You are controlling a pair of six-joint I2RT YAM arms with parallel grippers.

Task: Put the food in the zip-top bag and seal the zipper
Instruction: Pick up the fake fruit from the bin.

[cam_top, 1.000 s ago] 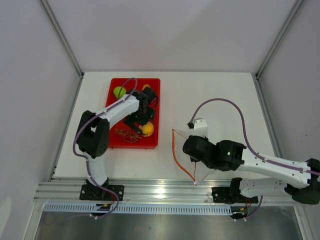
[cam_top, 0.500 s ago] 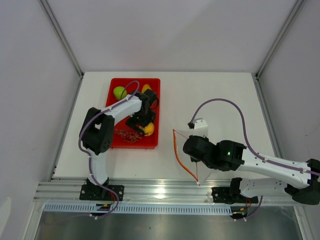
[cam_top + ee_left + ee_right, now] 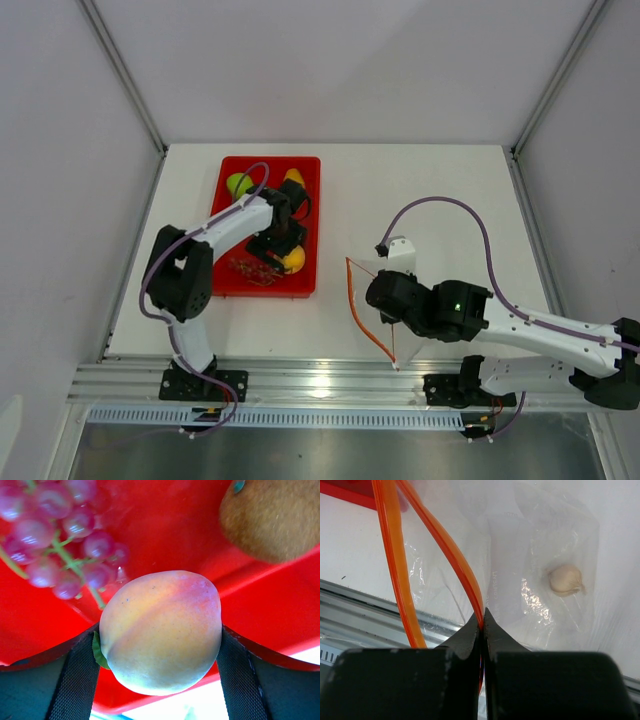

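Note:
My left gripper [image 3: 283,248] [image 3: 159,652] is shut on the pink-yellow peach [image 3: 160,625], which fills the gap between the mesh fingers [image 3: 75,680] over the near right part of the red tray [image 3: 303,285]. The peach shows in the top view [image 3: 292,260]. The dark red grape bunch [image 3: 55,545] [image 3: 255,268] and brown kiwi [image 3: 272,517] lie in the tray. A green apple [image 3: 238,184] sits at the tray's far end. My right gripper [image 3: 385,302] [image 3: 483,617] is shut on the orange-red zipper [image 3: 455,560] of the clear zip-top bag [image 3: 545,540] [image 3: 362,300], mouth held open. A pale garlic-like bulb [image 3: 565,579] lies inside the bag.
An orange-yellow fruit [image 3: 292,177] sits at the tray's far right corner. The metal rail [image 3: 320,380] runs along the table's near edge just below the bag. Grey walls [image 3: 60,200] close in both sides.
The left arm's elbow has swung while its gripper stays on the peach, shifted slightly nearer. The right gripper and bag have barely moved.

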